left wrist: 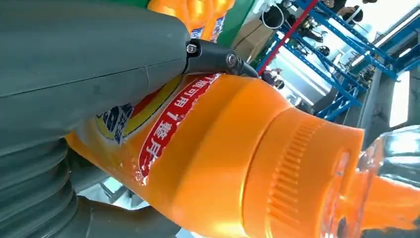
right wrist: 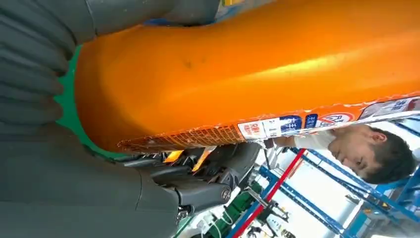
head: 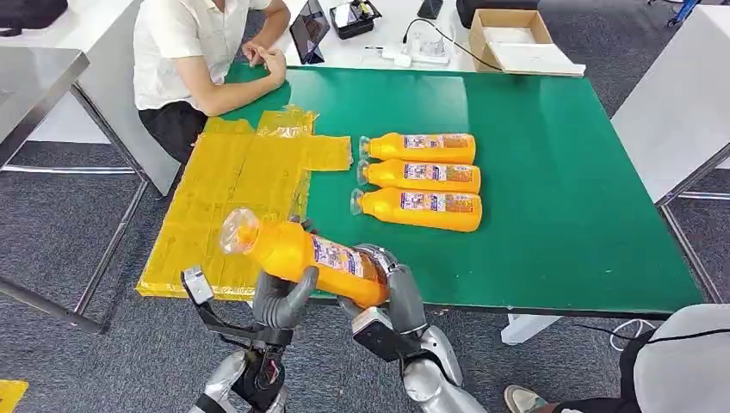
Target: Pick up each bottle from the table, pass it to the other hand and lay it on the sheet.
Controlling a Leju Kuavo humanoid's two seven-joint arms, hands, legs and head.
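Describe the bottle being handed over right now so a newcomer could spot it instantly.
Start at the green table and go to its near edge, beside the yellow sheet. There an orange bottle is held in the air by the left hand and right hand. The other three bottles lie in a row on the table.

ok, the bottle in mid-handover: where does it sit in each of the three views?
Head view: held bottle low centre-left, clear cap toward the yellow sheet, left hand and right hand both gripping it.
Left wrist view: neck and cap end across the frame.
Right wrist view: base end across the upper part.
Shared landmark: its printed label.
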